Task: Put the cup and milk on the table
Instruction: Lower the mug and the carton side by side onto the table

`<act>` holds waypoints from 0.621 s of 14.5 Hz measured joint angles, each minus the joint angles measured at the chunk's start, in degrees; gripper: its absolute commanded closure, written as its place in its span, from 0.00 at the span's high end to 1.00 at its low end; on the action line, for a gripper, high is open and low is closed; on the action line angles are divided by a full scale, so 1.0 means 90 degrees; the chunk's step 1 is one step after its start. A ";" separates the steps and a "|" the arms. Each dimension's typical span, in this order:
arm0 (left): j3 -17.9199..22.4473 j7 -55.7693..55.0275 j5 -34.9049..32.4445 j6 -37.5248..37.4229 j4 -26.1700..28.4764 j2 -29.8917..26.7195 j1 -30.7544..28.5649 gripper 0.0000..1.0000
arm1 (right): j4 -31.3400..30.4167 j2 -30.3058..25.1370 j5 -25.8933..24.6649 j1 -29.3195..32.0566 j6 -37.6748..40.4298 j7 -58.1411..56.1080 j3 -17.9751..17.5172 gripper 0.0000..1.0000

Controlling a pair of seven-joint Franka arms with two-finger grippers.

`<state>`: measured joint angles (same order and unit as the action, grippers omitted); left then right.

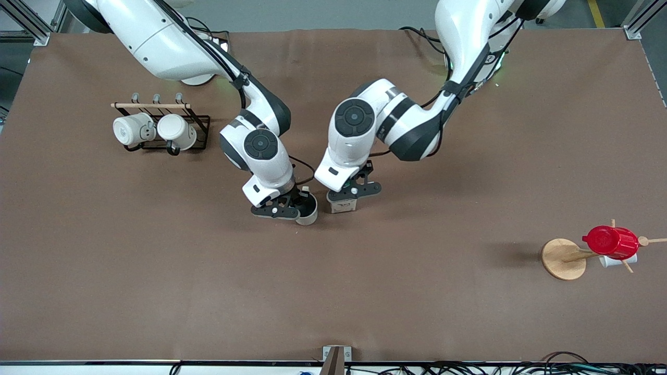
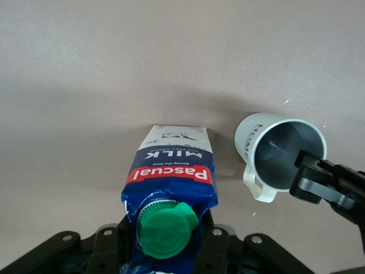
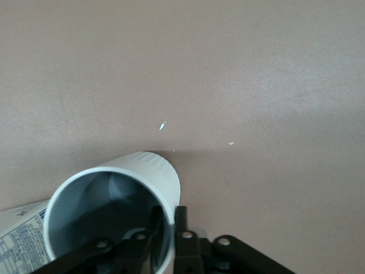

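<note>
The cream-white cup [image 1: 309, 215] is upright at the table's [image 1: 156, 291] middle, low over or on the brown surface. My right gripper [image 1: 302, 202] is shut on its rim, one finger inside and one outside, as the right wrist view shows [image 3: 170, 228] on the cup [image 3: 142, 171]. The milk [image 1: 344, 207] stands right beside the cup, toward the left arm's end. My left gripper [image 1: 346, 198] is shut on its dark blue top. The left wrist view shows the milk [image 2: 171, 162] with its green cap [image 2: 165, 229], my left gripper [image 2: 168, 251], and the cup [image 2: 268, 142] alongside.
A black rack [image 1: 200, 130] with two white mugs [image 1: 156, 130] stands toward the right arm's end. A wooden stand [image 1: 563, 259] carrying a glossy red cup [image 1: 610, 241] stands toward the left arm's end, nearer the front camera. A metal bracket [image 1: 336, 357] sits at the front edge.
</note>
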<state>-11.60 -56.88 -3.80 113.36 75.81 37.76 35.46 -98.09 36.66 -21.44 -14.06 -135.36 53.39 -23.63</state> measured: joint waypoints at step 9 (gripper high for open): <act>0.0114 -0.0129 -0.0001 0.0490 -0.0098 0.0202 0.0182 1.00 | 0.0227 -0.0375 -0.0037 0.0509 0.0579 -0.0416 -0.0357 1.00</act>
<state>-10.58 -58.04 -3.81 117.77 74.93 39.58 37.09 -96.05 33.28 -21.77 -9.48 -130.15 49.65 -26.84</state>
